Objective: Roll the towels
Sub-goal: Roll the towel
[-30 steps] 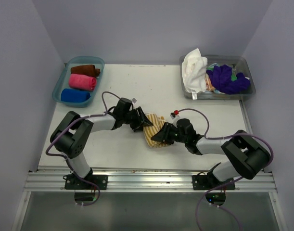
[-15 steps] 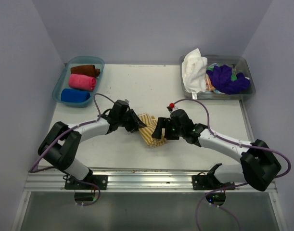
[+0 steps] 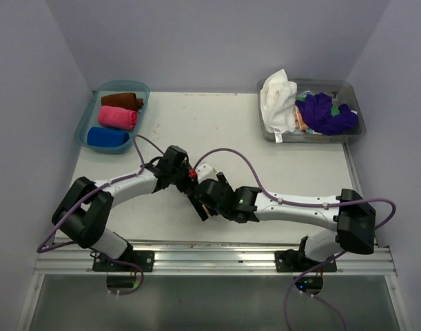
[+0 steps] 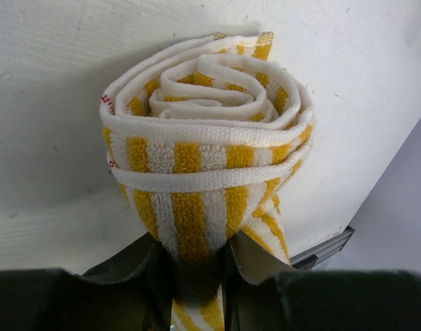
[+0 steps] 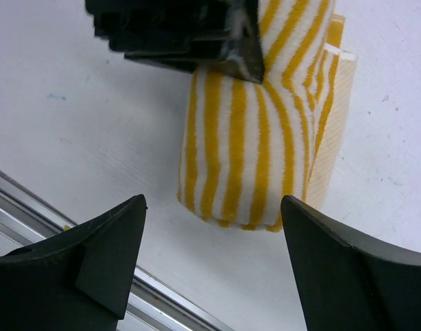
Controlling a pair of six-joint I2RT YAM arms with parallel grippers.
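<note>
A mustard-yellow and white striped towel [image 4: 203, 138] lies rolled into a tight spiral on the white table. My left gripper [image 4: 195, 255] is shut on one end of the roll, with striped cloth pinched between its dark fingers. In the right wrist view the same roll [image 5: 241, 158] lies lengthwise, the left gripper [image 5: 189, 34] clamped on its far end. My right gripper [image 5: 213, 203] is open just short of the roll's near end, touching nothing. From above, both grippers [image 3: 189, 183] [image 3: 204, 203] meet at the table's front centre and hide most of the towel.
A blue tray [image 3: 83, 127] at the back left holds rolled brown [image 3: 120, 101], pink [image 3: 118, 117] and blue [image 3: 107, 136] towels. A grey bin [image 3: 310, 138] at the back right holds loose white [image 3: 278, 96] and purple [image 3: 326, 114] towels. The table's metal front rail [image 5: 31, 200] is close below the roll.
The right arm has swung left across the towel and its gripper has opened. The left gripper has closed on the roll's end. The towel is still bundled up.
</note>
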